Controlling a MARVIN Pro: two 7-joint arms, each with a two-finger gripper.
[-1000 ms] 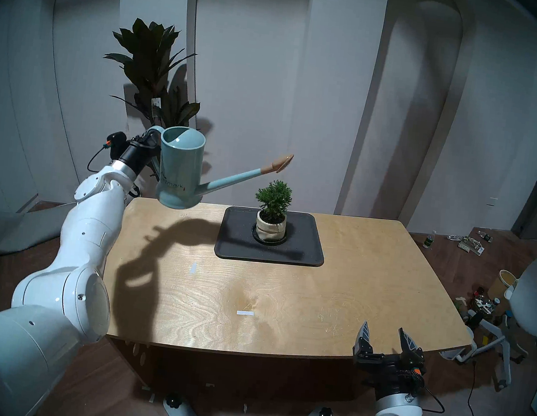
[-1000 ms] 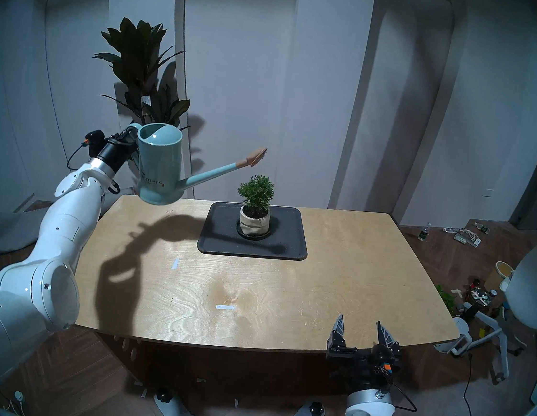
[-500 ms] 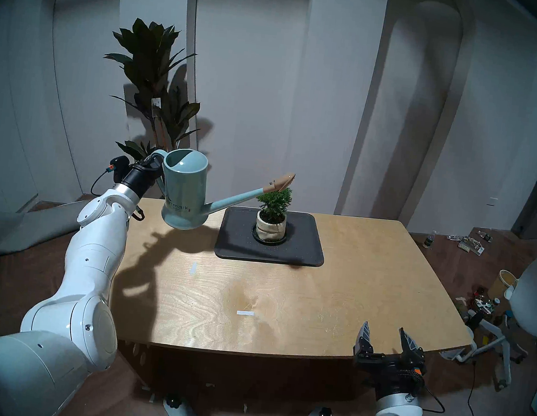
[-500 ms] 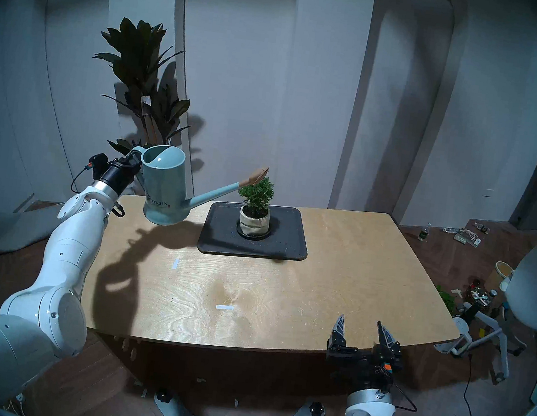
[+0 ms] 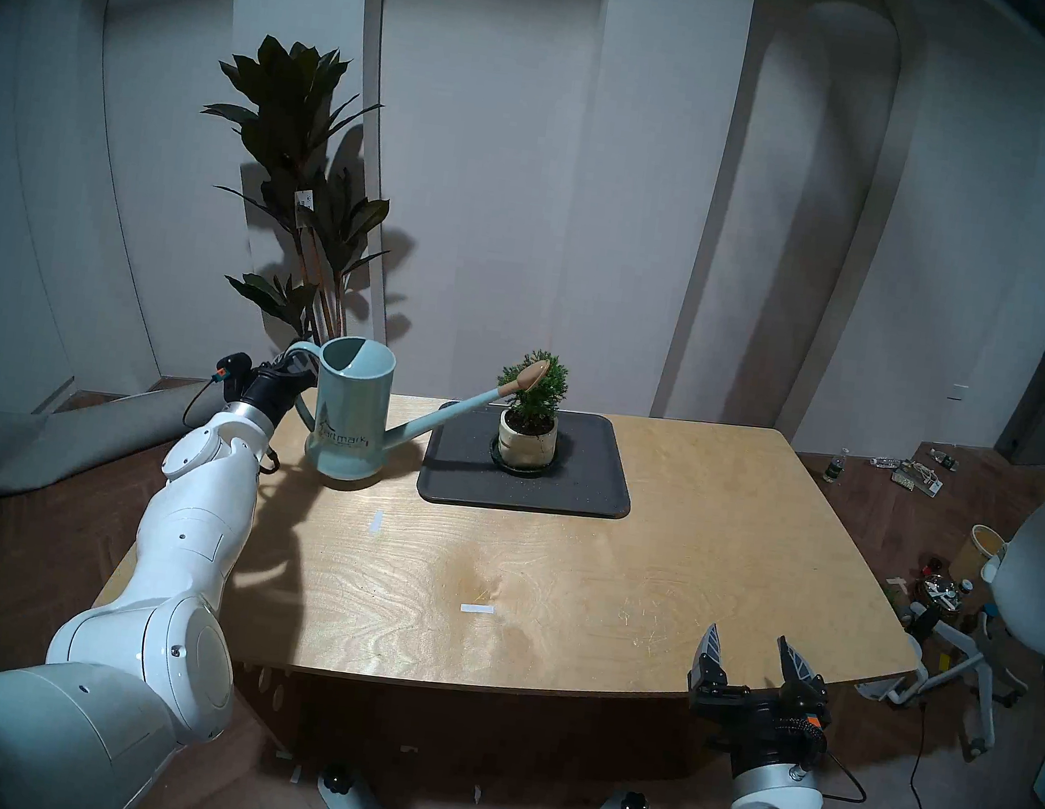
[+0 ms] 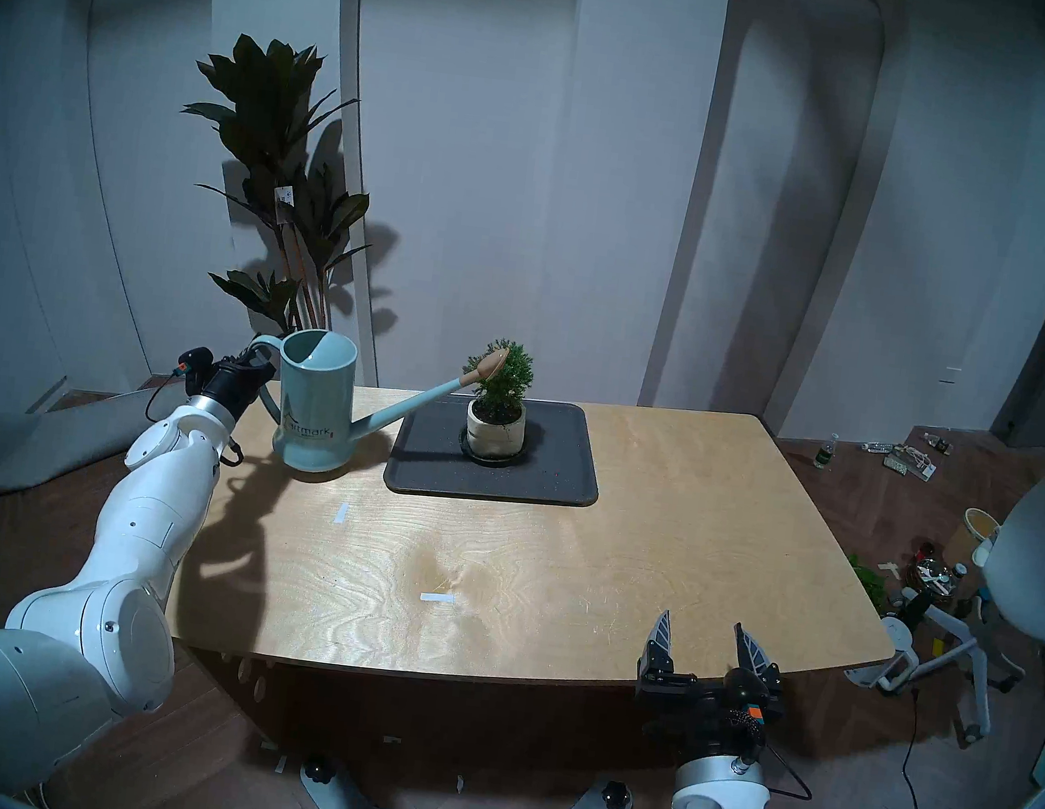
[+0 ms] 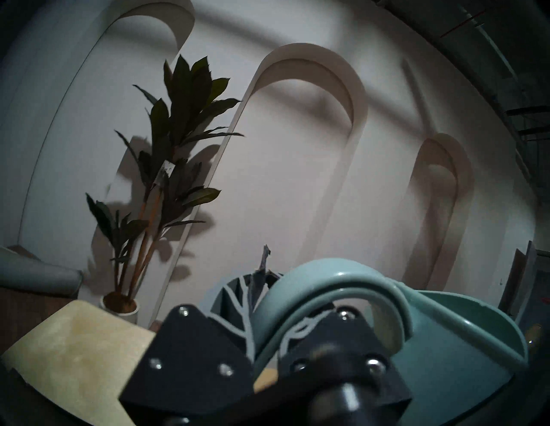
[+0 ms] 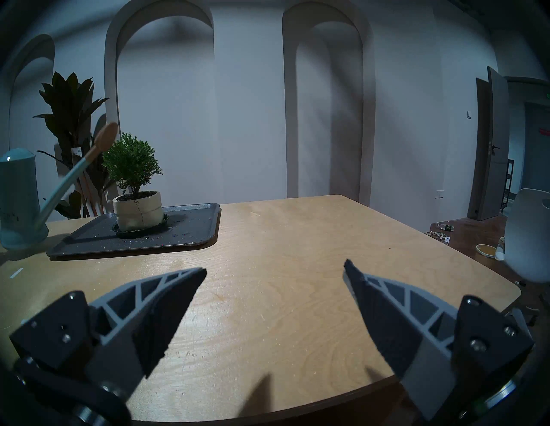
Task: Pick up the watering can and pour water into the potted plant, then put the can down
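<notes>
Watering can [image 5: 350,410] upright near table's [image 5: 550,592] far-left corner, base at or just above the wood, beside the black tray's [image 5: 587,499] left edge. Spout aimed right, tan rose against the potted shrub's [image 5: 535,382] foliage. Left gripper [image 5: 290,368] clamped on the loop handle, behind-left of the can. Right gripper [image 5: 750,660] empty, spread wide, near front-right edge.

Teal watering can [image 5: 350,415] upright at table level; spout toward green potted plant [image 5: 531,408] (cream pot) — on tray.
</notes>
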